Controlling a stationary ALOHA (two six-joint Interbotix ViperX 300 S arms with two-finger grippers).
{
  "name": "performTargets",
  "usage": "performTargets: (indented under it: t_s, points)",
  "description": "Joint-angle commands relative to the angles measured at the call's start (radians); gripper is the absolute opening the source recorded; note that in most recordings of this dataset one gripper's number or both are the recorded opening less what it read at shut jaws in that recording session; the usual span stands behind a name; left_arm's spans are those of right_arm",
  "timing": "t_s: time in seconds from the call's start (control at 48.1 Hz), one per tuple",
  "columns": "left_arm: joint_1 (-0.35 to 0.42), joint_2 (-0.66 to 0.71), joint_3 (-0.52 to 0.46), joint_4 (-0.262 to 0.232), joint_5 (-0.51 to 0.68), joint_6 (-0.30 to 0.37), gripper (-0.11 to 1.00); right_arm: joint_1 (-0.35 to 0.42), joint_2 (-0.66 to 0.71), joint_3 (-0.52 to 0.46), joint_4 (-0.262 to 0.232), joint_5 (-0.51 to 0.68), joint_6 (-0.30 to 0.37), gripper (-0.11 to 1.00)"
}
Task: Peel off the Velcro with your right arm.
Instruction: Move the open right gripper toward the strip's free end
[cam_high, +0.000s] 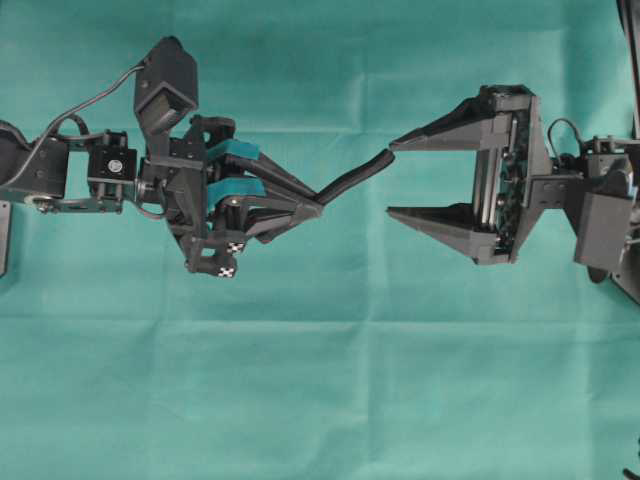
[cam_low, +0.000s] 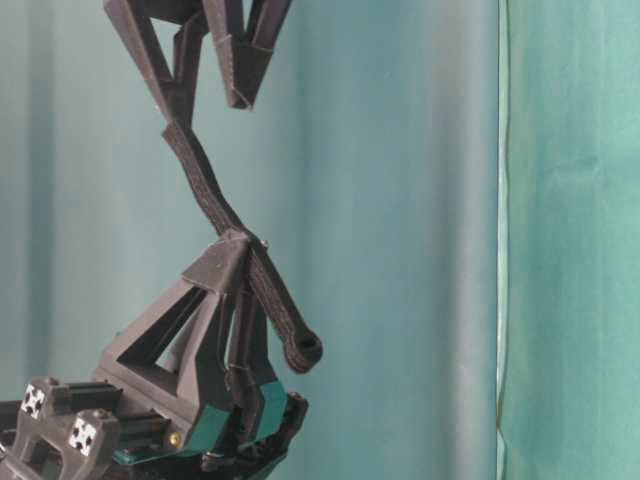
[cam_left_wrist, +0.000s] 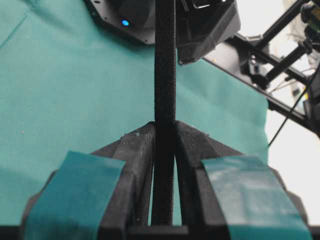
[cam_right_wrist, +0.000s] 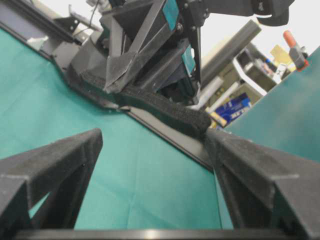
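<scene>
The Velcro (cam_high: 355, 178) is a thin black strip held in the air between the two arms. My left gripper (cam_high: 315, 207), the one with teal pads, is shut on it partway along. In the left wrist view the Velcro (cam_left_wrist: 165, 75) runs straight up out of the pinched tips (cam_left_wrist: 164, 127). My right gripper (cam_high: 390, 178) stands wide open facing it. The strip's free end meets the tip of the far jaw, not the gap between the jaws. In the right wrist view the Velcro (cam_right_wrist: 165, 110) ends at the right-hand fingertip (cam_right_wrist: 215, 142). At table level its rounded end (cam_low: 300, 350) hangs behind the left jaws.
A teal cloth (cam_high: 320, 380) covers the table, and a teal curtain (cam_low: 420, 200) hangs behind. Beyond the table's edge stands a black frame (cam_left_wrist: 280, 30) with cluttered shelves (cam_right_wrist: 240, 105).
</scene>
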Motion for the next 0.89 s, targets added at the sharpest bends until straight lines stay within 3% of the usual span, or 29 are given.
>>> performTargets:
  t_s: [0.0, 0.874]
  points:
    - [-0.003, -0.023, -0.009, -0.002, -0.011, -0.002, 0.1, 0.0, -0.014, -0.006, 0.0, -0.015, 0.002, 0.74]
    - [-0.002, -0.021, -0.002, -0.002, -0.026, -0.003, 0.1, -0.002, -0.02, 0.002, 0.0, -0.018, 0.002, 0.73]
